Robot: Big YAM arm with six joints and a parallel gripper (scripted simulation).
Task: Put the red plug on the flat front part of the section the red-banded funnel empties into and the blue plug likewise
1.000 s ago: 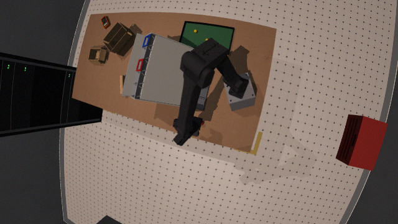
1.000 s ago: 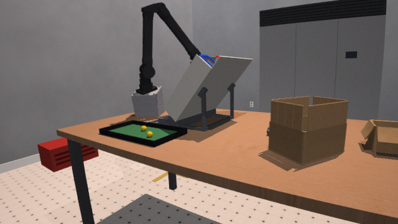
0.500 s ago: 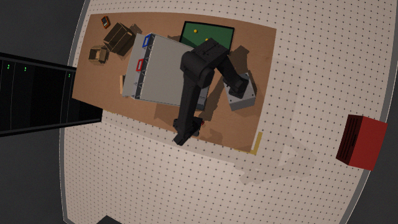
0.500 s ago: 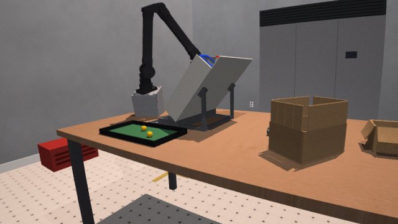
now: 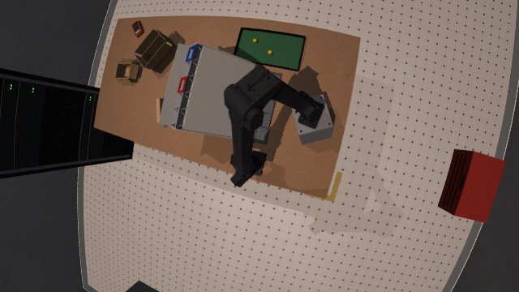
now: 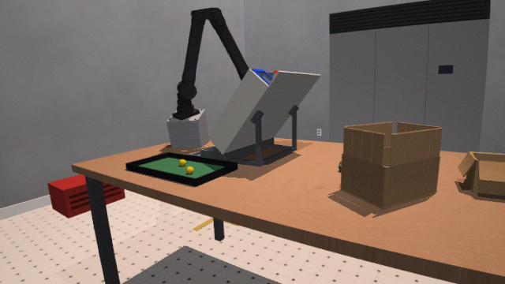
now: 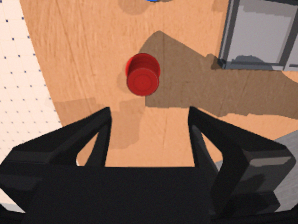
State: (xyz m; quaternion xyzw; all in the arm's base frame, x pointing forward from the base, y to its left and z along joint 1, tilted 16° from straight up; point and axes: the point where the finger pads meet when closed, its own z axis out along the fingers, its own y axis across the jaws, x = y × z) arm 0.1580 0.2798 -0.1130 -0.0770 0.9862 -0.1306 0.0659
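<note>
In the wrist view the red plug (image 7: 143, 74) lies on the wooden table just beyond my gripper (image 7: 149, 113). The gripper is open and empty, above the table near its front edge (image 5: 245, 172). A grey catch section (image 7: 262, 23) shows at the upper right. The sloped grey cover (image 5: 219, 95) carries the blue-banded funnel (image 5: 190, 53) and the red-banded funnel (image 5: 182, 84) at its high end. Two yellow marbles (image 5: 255, 40) (image 5: 270, 52) lie in the green tray (image 5: 270, 49). My arm hides the plugs in the top view, and the cover hides them in the exterior view.
The arm's grey base (image 5: 314, 119) stands to the right of the cover. Cardboard boxes (image 5: 154, 49) (image 5: 128, 70) and a small orange device (image 5: 138, 28) stand at the table's far left. The table edge runs along the left of the gripper in the wrist view. A red box (image 5: 472, 184) sits on the floor.
</note>
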